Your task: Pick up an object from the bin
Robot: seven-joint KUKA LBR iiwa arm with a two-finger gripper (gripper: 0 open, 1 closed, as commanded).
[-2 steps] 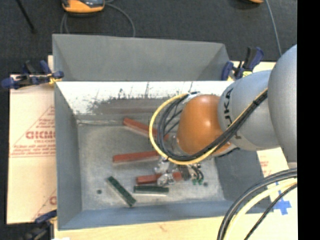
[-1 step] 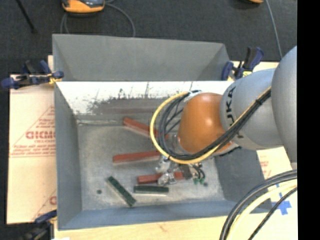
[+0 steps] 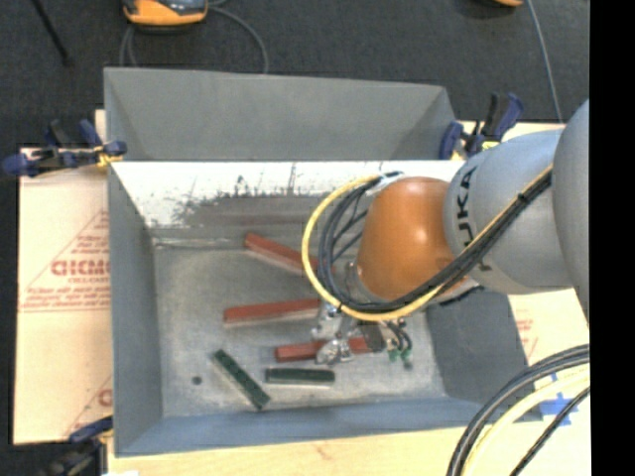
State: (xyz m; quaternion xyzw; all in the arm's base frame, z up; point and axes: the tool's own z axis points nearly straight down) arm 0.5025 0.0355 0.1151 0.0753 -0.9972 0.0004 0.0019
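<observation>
A green stick lies just below the short red stick at mid-floor, and the gripper is at the red stick's right end. Taken so near its end, the red stick might swivel out, or the green one might snag. I can't tell whether the gripper is apart or together, and the orange cover hides the floor beneath it.

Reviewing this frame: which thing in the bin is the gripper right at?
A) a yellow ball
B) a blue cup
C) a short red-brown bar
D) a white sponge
C: the gripper is at the right end of the short red-brown bar, with a dark green bar lying just below it in the view.
</observation>
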